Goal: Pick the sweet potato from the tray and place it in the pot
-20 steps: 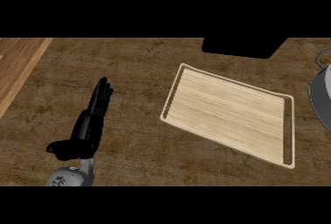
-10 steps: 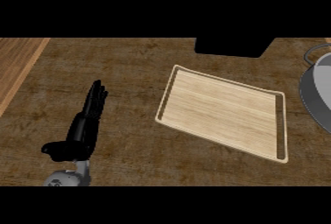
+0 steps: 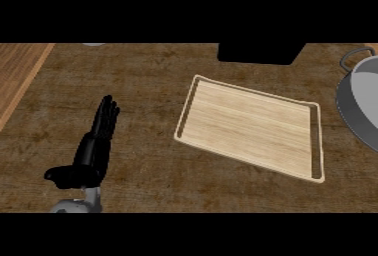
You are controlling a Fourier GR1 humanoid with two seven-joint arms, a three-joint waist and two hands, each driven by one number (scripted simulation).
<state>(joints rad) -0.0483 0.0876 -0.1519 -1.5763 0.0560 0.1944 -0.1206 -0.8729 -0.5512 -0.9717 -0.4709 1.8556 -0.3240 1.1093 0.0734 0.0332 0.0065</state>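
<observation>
On the dark wood-grain counter [image 3: 162, 190], a pale rectangular wooden tray [image 3: 251, 127] with a raised rim is shown at centre — no sweet potato can be seen on it. A grey metal pot [image 3: 362, 100] is cut off by the right edge. The black left hand [image 3: 92, 150] is held flat — fingers straight — well left of the tray.

Tray [image 3: 251, 129] centre of counter [image 3: 148, 75]; pot [image 3: 359, 102] right; left hand [image 3: 92, 147] left.
</observation>
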